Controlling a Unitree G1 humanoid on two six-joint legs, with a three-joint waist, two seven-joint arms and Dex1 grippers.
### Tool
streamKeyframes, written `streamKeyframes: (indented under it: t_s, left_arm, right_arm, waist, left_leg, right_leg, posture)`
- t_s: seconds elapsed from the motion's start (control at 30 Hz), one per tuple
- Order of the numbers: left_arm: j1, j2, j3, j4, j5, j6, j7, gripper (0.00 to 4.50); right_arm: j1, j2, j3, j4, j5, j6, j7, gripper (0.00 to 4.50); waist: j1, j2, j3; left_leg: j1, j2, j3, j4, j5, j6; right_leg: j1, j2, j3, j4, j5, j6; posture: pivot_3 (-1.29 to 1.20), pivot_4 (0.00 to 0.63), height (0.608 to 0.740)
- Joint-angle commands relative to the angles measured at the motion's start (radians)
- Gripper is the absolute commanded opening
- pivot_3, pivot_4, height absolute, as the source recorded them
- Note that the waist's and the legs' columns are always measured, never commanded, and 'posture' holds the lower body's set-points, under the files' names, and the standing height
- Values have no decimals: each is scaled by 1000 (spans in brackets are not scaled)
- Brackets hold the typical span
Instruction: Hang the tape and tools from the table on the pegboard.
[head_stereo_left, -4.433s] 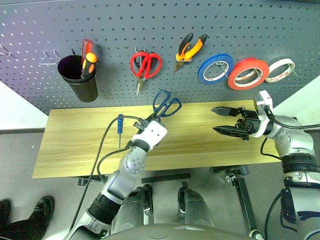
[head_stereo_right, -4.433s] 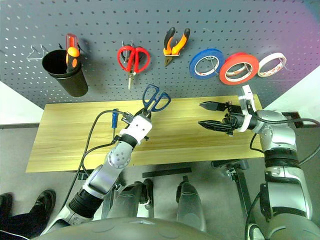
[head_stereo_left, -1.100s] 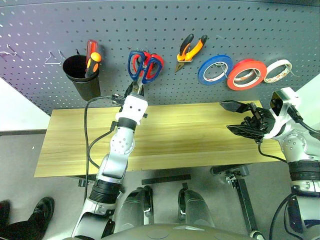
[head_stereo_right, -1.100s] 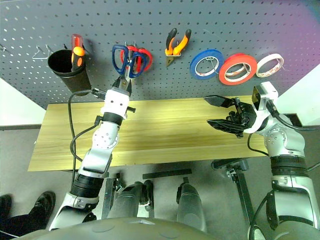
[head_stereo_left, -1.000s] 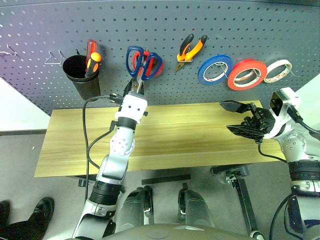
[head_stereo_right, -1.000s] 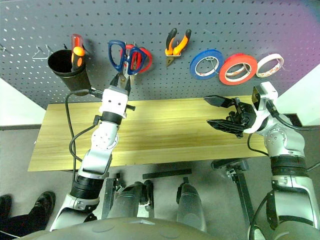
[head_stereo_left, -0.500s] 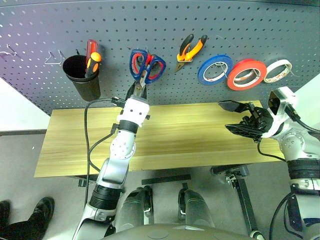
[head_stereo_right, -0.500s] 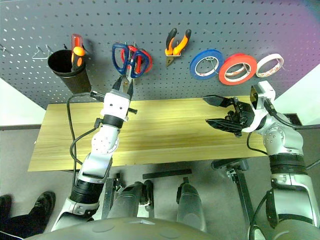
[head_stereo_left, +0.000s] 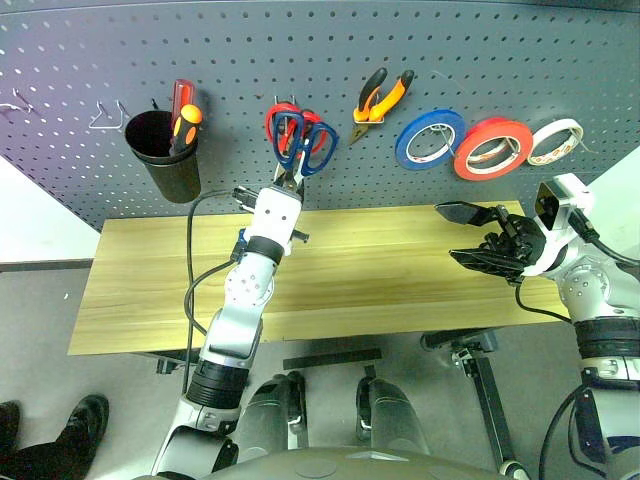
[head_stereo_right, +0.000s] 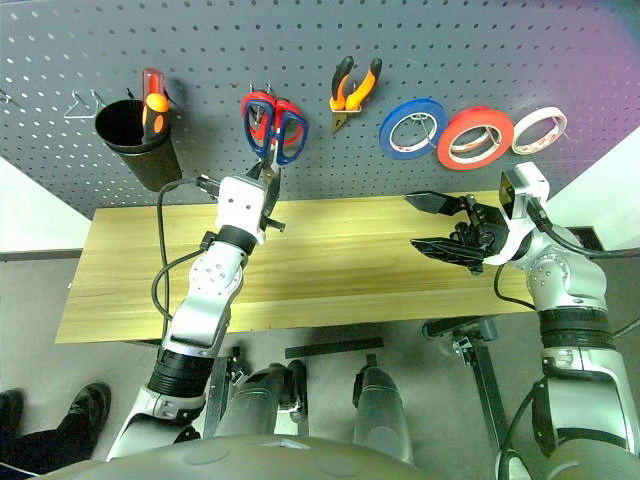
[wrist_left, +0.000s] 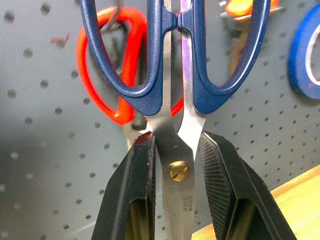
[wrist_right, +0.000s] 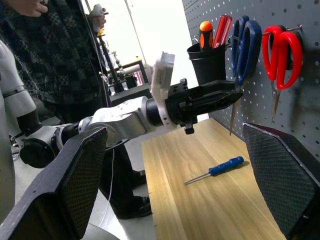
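- Pegboard (head_stereo_left: 330, 60) fills the far wall behind the table (head_stereo_left: 400, 290); you have bare wood across the table's middle and right, and its near edge runs free of clutter.
- Your left gripper (head_stereo_left: 286, 184) is narrow, clamped on the blue-handled scissors (head_stereo_left: 308, 145), at the pivot screw, as the left wrist view shows.
- You see those scissors held upright against the pegboard, their handle loops overlapping the red-handled scissors (head_stereo_left: 283, 122) already hanging there; whether a loop sits on a hook you cannot tell.
- Left of them hangs the black cup (head_stereo_left: 165, 155) with a red and an orange-handled screwdriver in it; right of them hang the orange-handled pliers (head_stereo_left: 381, 95), close by.
- Farther right you find the blue roll (head_stereo_left: 429, 138), then the red tape (head_stereo_left: 492, 147) overlapping the blue roll's edge, then the whitish roll (head_stereo_left: 559, 141).
- Your right gripper (head_stereo_left: 472, 235) stands wide and empty above the table's right end, below the red tape and well apart from the scissors.
- Your blue-handled screwdriver (wrist_right: 215, 170) lies flat on the table under the left arm.
- A person (wrist_right: 50, 55) stands beyond the table's left end.
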Motion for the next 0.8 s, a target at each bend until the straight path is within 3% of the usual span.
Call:
streamKeyframes:
  t_s: [0.03, 0.23, 0.57, 0.6, 0.8]
  left_arm:
    - [-23, -17, 14, -17, -55, 41, -27, 974]
    - [-85, -27, 34, 108, -66, 3, 0, 974]
    - [-116, -27, 36, 162, -85, 4, -7, 4278]
    - [-104, -23, 29, 153, -82, 1, -14, 4442]
    - [-46, 9, 26, 97, -70, 6, -20, 4442]
  right_arm:
    - [-5, -24, -20, -18, 9, 1, 7, 4500]
    - [-10, -19, -17, -15, 7, 3, 7, 4500]
    - [-13, -17, -21, -14, -2, 8, 7, 4500]
    - [-15, -17, -22, -12, -4, 7, 7, 4500]
    - [-17, -17, -20, -4, -3, 4, 7, 4500]
  waist:
    - [0, 0, 0]
    - [1, 0, 0]
    - [0, 0, 0]
    - [0, 0, 0]
    - [0, 0, 0]
  left_leg:
    - [0, 0, 0, 0, 0, 0]
    - [0, 0, 0, 1, 0, 0]
    - [0, 0, 1, 0, 0, 1]
    - [0, 0, 1, 0, 0, 0]
    - [0, 0, 1, 0, -1, -2]
  right_leg:
    - [0, 0, 0, 0, 0, 0]
    - [0, 0, 0, 0, 0, 0]
    - [0, 0, 0, -1, 1, 1]
    - [0, 0, 0, -1, 1, 1]
    - [0, 0, 0, -1, 1, 1]
  posture:
    - [-248, 215, 740]
    - [-247, 214, 740]
    - [-251, 214, 740]
    - [-250, 214, 740]
    - [-239, 214, 740]
